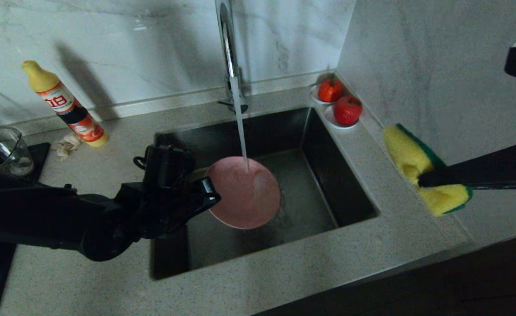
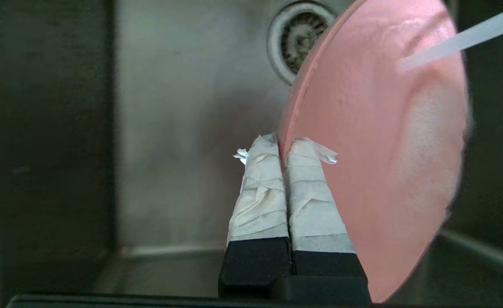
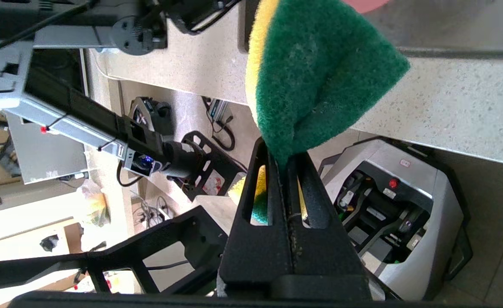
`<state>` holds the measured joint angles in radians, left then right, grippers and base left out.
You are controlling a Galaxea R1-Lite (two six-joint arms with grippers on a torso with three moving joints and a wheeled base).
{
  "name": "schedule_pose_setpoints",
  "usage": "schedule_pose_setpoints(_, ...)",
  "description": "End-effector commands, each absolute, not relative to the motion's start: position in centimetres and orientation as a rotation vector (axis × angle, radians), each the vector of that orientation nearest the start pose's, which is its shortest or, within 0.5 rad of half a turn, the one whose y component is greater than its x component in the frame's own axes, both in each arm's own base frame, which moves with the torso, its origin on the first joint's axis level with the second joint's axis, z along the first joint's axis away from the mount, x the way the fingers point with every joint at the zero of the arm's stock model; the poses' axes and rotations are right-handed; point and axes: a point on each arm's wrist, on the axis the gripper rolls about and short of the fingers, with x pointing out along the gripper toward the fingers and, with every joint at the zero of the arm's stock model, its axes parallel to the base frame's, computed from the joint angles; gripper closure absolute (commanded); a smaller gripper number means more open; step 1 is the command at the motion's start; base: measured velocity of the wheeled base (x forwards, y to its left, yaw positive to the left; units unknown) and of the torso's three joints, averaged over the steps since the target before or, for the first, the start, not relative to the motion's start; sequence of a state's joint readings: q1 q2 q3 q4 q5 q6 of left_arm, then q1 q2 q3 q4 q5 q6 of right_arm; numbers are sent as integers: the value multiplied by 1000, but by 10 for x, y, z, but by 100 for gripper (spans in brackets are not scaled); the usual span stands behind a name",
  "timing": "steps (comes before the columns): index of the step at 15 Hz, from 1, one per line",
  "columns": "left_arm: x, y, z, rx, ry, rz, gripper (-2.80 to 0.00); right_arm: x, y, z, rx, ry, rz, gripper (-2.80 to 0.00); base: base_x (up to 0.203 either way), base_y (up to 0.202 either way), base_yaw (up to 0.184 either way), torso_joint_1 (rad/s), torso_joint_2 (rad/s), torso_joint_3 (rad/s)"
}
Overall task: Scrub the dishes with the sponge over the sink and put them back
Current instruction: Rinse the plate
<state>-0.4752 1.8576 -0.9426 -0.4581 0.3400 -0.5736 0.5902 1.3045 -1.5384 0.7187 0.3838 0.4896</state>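
A: Nearest, what was seen?
B: Saw bare speckled counter (image 1: 284, 272) along the front edge, then the sink (image 1: 350, 184), deep and steel, set into it.

A: And the left tool?
B: Found the left tool (image 1: 207, 197) reaching in over the sink's left side, clamped tight on the near rim of the pink plate (image 1: 247, 193). From the wrist, showed two tape-wrapped fingers (image 2: 262, 192) pressed together with the plate's edge pinched at their tips. Held the plate tilted above the basin floor, drain (image 2: 296, 38) visible behind it.

A: Water?
B: Ran in a thin stream (image 1: 240, 127) from the faucet (image 1: 228, 48), landing on the plate's upper face.

A: The right tool?
B: Hung over the counter right of the sink. Right tool (image 3: 282, 160) was shut on the sponge (image 1: 420, 166), squeezing it at the middle so the yellow foam bulged both ways, green scouring layer (image 3: 319, 72) facing away from the sink. Well apart from the plate.

A: Farther back?
B: Noted two red fruit on white saucers (image 1: 341, 105) at the sink's far right corner. On the left, a detergent bottle (image 1: 64, 105) standing upright near the wall, a crumpled scrap (image 1: 66, 145) beside it, and a glass jug (image 1: 5, 151) with a chopstick at the far left edge.
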Motion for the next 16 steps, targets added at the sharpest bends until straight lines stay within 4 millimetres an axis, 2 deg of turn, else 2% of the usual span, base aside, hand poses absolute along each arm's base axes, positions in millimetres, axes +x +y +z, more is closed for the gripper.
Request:
schedule_pose_setpoints(1,296,-136,161,-356,412,-1,0,132,99,353,389,742,806,0,0,0,0,0,0,0)
schedule_pose_setpoints(5,276,-113,187,-271,332,7,0,132,99,351,391,748,803,0,0,0,0,0,0,0)
schedule_pose_setpoints(9,247,-92,206,-98,224,26,0,132,98,349,392,755,799,0,0,0,0,0,0,0)
schedule_pose_setpoints(13,234,-86,230,87,-49,11,0,134,100,343,387,781,788,0,0,0,0,0,0,0)
schedule_pose_setpoints(16,228,-84,239,237,-236,32,0,135,100,342,390,785,785,0,0,0,0,0,0,0)
